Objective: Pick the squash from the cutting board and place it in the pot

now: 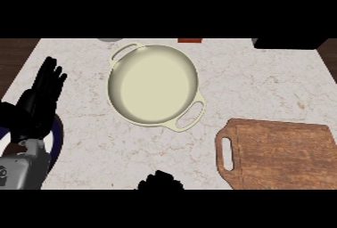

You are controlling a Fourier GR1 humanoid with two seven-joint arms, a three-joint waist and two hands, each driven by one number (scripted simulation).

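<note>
From my seat, head view: the pot (153, 84) sits approx. 12 o'clock of centre on the marbled counter (263, 89). It's cream and shallow and I see nothing in it. Its loop handles are at 11 o'clock (126, 49) and 5 o'clock (191, 116) on its rim.

The cutting board (283, 156) is brown wood at approx. 4 o'clock, apart from the pot, w/ the grip slot (228, 153) on its 9 o'clock side. The board top that shows is bare, and its 3 and 6 o'clock parts run out of view.

Squash: I can't make it out anywhere in this view, so can't tell where it is.

The left hand (41, 100) is at 9 o'clock near the counter edge, open, fingers straight and pointing to 12, holding nothing. Its grey forearm (23, 171) comes in at 7-8 o'clock.

The right hand (160, 180) is at 6 o'clock. Only a black bit pokes in at the lower edge, between the pot and the board's near corner, so I can't tell whether it's open or closed, or holding anything.

Along the far edge there's a red-orange item (189, 40) at 12, a grey item (108, 39) at 11 and a black block (289, 43) at 1-2, all cut off.
</note>
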